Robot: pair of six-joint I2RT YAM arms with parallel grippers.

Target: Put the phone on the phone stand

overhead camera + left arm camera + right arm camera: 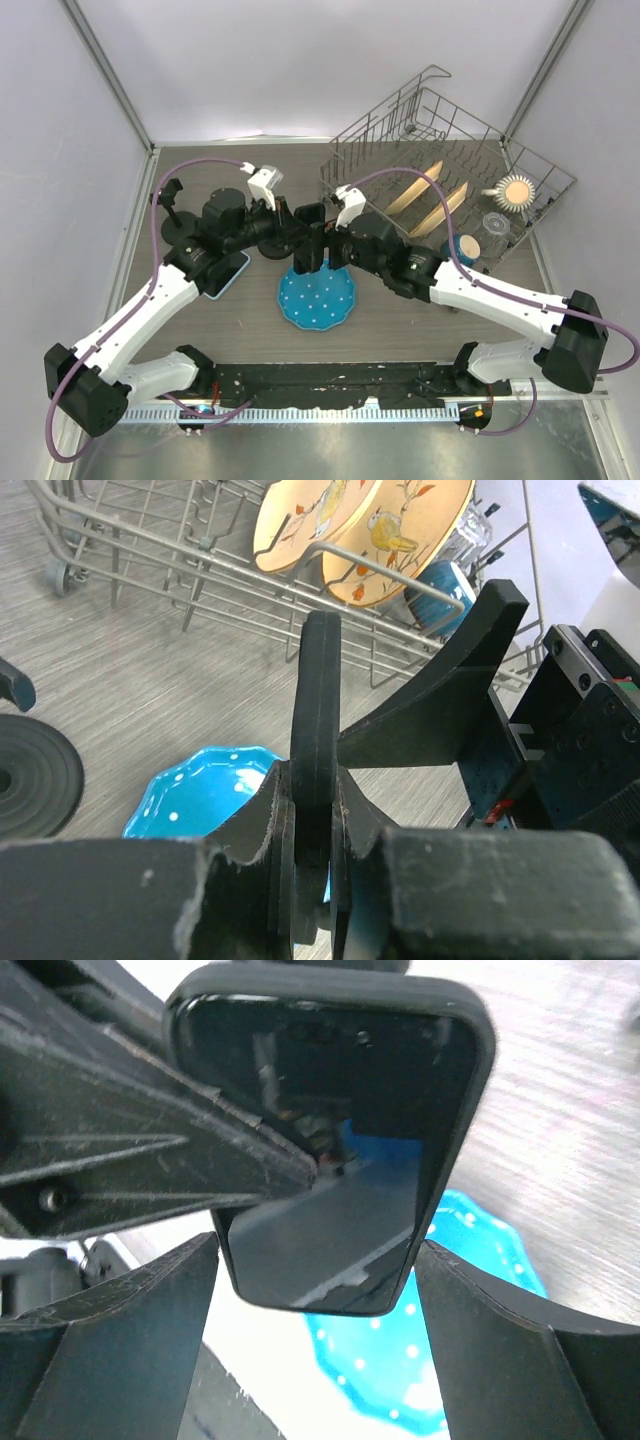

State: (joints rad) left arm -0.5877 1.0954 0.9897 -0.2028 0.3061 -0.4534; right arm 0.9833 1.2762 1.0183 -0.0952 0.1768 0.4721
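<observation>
Left wrist | left fingers (pixel 245 825) clenched on phone (pixel 318 700) | right fingers (pixel 120 1320) flank phone, grip cannot tell

a grey wood-grain tabletop (pixel 300 162) carries a wire dish rack (pixel 440 130) in its far right corner. a blue dish (pixel 317 298) with white dots sits near the middle front. a black round disc (pixel 35 775) lies beside the dish, and a flat light-blue item (pixel 235 273) lies at left, mostly hidden.
</observation>
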